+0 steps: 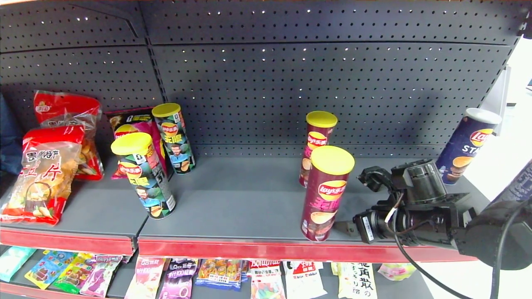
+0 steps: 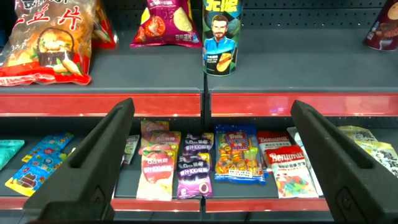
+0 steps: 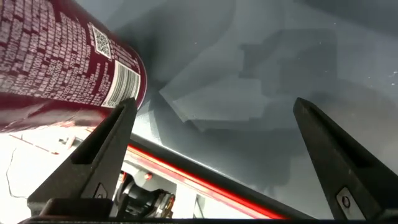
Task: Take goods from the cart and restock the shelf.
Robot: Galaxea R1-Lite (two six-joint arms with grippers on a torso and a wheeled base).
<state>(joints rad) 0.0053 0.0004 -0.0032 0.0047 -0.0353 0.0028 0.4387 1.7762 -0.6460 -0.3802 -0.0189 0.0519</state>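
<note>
The right gripper (image 3: 214,102) is spread wide at the shelf (image 1: 232,199) edge, one finger beside the maroon can (image 1: 326,195). The left gripper (image 2: 212,104), also wide, faces the snack packets (image 2: 186,165).

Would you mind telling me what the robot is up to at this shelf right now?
The robot is restocking the shelf with crisp tubes. Its right pincer is open at the shelf's front edge, beside a maroon tube that stands upright there, not clamped on it. The left pincer hangs open and empty, facing the shelves. A second maroon tube, two green tubes and a blue tube also stand on the shelf.
</note>
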